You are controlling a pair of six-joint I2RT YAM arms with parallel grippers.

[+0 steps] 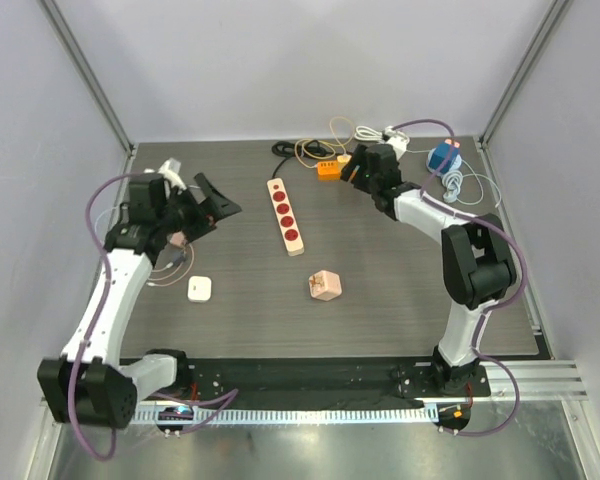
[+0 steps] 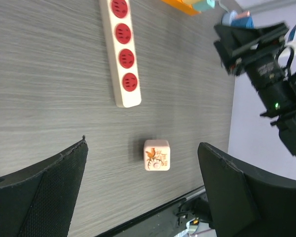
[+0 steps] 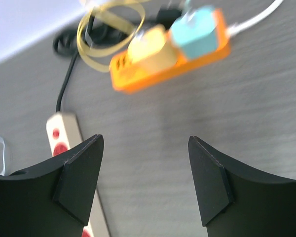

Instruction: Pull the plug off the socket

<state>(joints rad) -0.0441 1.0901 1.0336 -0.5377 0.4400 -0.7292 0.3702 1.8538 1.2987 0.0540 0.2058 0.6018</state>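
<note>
The right fingers (image 3: 79, 182) stand released and empty. Just ahead of them, at the back of the surface (image 3: 153, 113), lies the orange socket strip (image 3: 172, 64), its long axis across their gap, with a yellow plug (image 3: 148, 47) and a teal plug (image 3: 197, 32) seated in it. The left fingers (image 2: 39, 192), also released, hover well apart, so the right arm is nearer.

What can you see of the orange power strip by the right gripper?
The orange power strip is a short plastic-looking bar lying flat on the table near its far edge, blurred here. A pale yellow plug and a teal plug sit side by side in it; a white cable leaves its teal end. The open right gripper is not touching it.
</note>
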